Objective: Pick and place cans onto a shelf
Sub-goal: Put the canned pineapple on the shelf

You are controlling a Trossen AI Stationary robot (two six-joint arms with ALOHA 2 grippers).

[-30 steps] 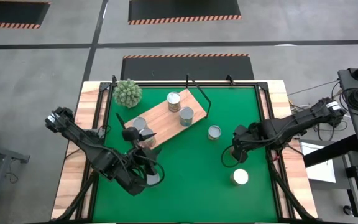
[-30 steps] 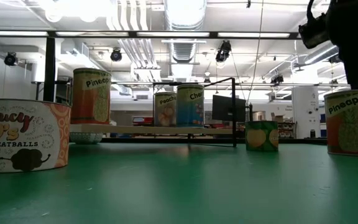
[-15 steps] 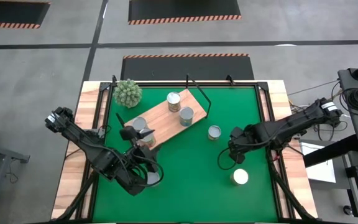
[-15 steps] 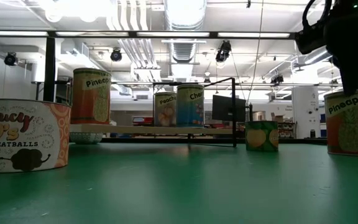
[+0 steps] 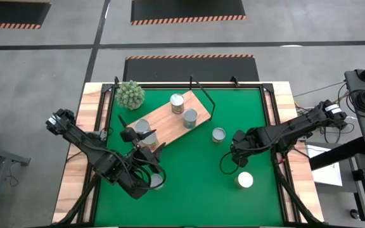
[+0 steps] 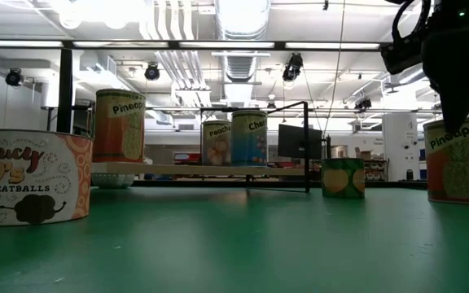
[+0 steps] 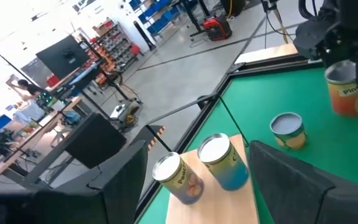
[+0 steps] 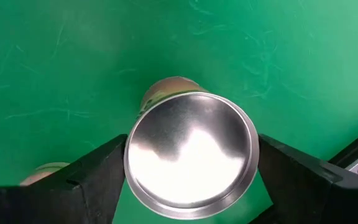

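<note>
The wooden shelf (image 5: 168, 118) lies at the far left of the green mat and carries several cans (image 5: 189, 117). One can (image 5: 218, 134) stands on the mat's middle, one (image 5: 157, 182) beside my left gripper (image 5: 146, 182), and a pineapple can (image 5: 244, 180) at the near right. My right gripper (image 5: 235, 156) is open over the pineapple can. In the right wrist view its fingers (image 8: 89, 177) stand on either side of the can's shiny top (image 8: 191, 148). My left gripper is open and empty, facing the shelf (image 7: 222, 205).
A spiky green plant (image 5: 130, 94) stands at the shelf's far left end. The shelf's black wire frame (image 5: 203, 96) rises at its right end. Bare mat lies between the shelf and the near edge (image 5: 195, 190). The table's wooden border (image 5: 284, 101) runs along the right.
My right gripper has gone a little toward the table's left and near edges and down, closer over the pineapple can. The cans have kept still.
</note>
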